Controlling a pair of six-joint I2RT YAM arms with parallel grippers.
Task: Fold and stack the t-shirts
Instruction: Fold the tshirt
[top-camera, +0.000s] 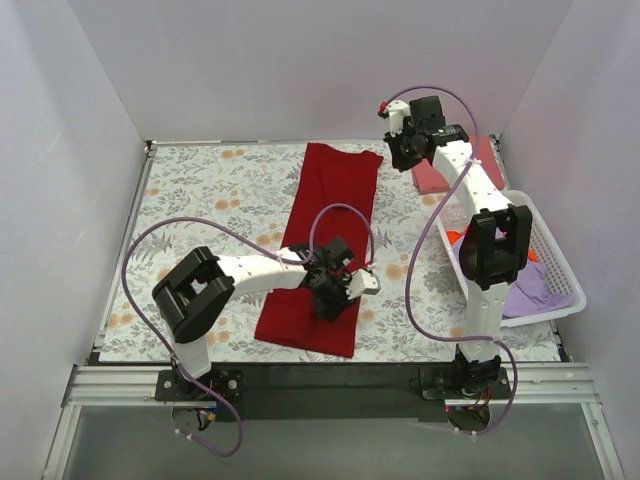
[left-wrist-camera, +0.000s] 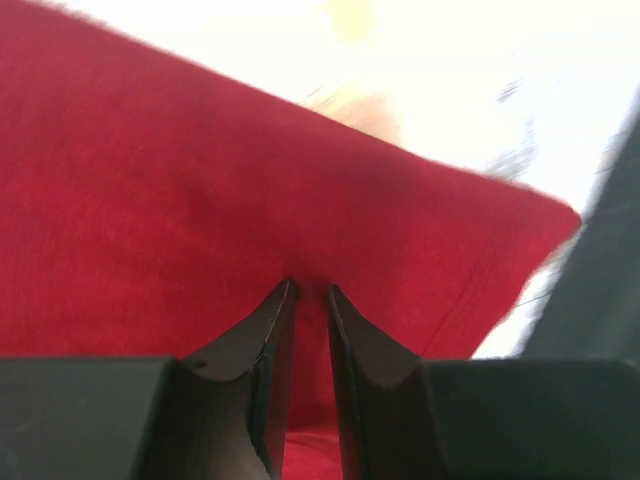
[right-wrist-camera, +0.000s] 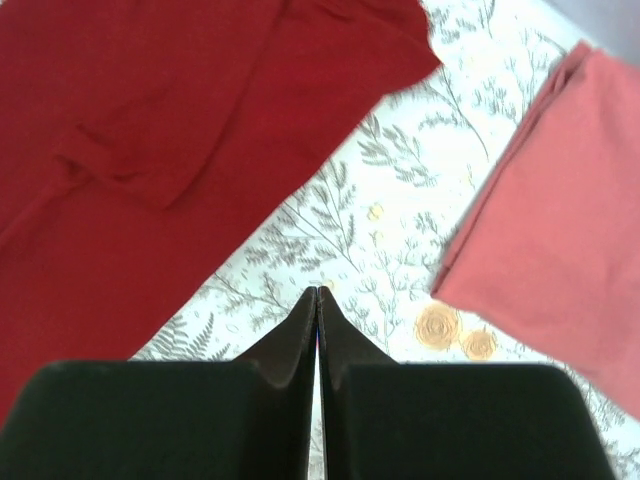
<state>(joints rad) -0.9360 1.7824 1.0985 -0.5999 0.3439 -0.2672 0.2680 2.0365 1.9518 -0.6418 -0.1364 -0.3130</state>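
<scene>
Fold of crimson shirt under way: left pincer, nearly closed, pinched its cloth; right pincer hung shut, empty. Next move probably called for lifting edge across.

I see the right gripper low in the middle, its jaws pressed together over the floral cloth covering the tabletop. A crimson t-shirt lies flat to the left, and a folded pinkish-red t-shirt sits at the right.
</scene>
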